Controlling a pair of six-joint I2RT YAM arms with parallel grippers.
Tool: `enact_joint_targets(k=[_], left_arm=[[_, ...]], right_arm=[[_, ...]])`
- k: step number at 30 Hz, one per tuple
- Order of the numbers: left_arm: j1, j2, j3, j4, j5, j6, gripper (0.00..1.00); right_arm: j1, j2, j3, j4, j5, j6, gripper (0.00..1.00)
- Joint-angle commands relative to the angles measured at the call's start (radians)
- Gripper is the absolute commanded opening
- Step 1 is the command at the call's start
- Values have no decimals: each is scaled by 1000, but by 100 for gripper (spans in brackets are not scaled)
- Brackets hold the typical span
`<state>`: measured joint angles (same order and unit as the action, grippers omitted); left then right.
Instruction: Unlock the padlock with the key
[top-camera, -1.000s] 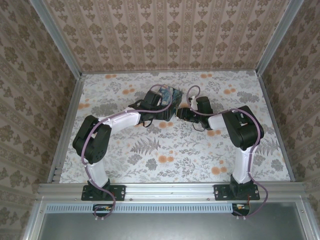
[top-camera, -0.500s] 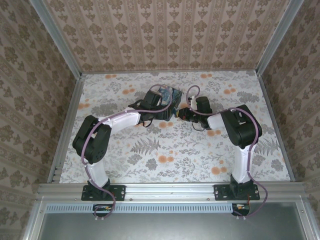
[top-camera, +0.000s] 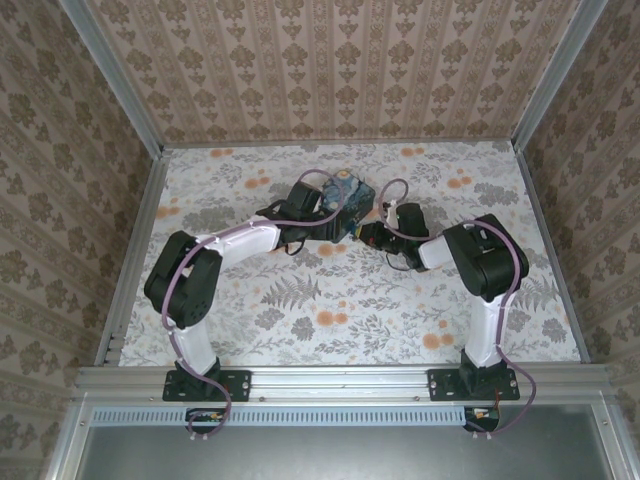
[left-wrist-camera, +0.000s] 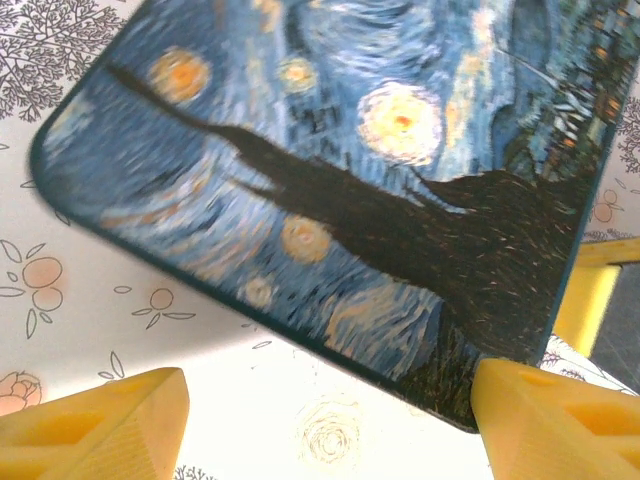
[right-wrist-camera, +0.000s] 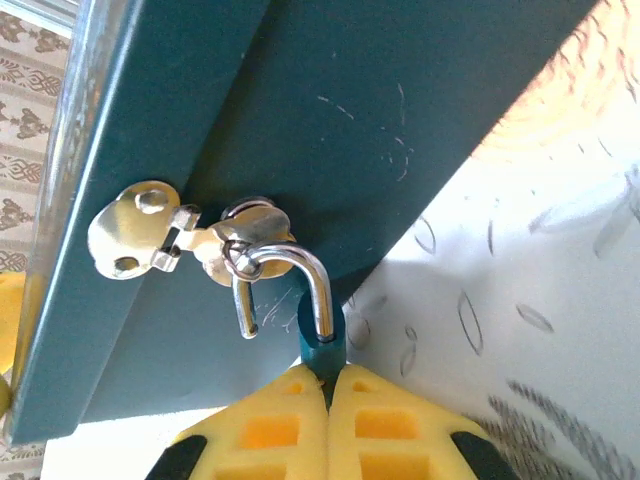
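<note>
Tin box (top-camera: 347, 197) turning since a second ago, right gripper (right-wrist-camera: 328, 385) dragging nearer.
Left gripper (left-wrist-camera: 325, 420) gaping wide by the lid. Right fingers are pinching the padlock (right-wrist-camera: 321, 346), which is hanging from the hasp (right-wrist-camera: 150, 235). Shackle (right-wrist-camera: 300, 262) seemingly hanging open, short leg free, so the lock is likely released.

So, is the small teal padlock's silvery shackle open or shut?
Open: the silvery shackle has one leg hanging free, outside the teal padlock.
</note>
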<state>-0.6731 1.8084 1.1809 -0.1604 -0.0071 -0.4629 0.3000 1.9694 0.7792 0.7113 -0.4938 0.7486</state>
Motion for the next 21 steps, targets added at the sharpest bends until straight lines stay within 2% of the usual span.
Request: enact_joint_targets(k=[1, 6, 11, 21], left_arm=[[-13, -10, -60, -150, 7, 27, 76], [-28, -40, -75, -159, 7, 23, 76], [-34, -19, -64, -165, 6, 21, 76], [-35, 29, -59, -172, -2, 23, 75]], right_arm=[[8, -45, -70, 17, 8, 49, 0], [8, -83, -158, 62, 22, 74, 0], [8, -67, -173, 97, 39, 107, 0], [4, -53, -163, 166, 112, 291, 0]])
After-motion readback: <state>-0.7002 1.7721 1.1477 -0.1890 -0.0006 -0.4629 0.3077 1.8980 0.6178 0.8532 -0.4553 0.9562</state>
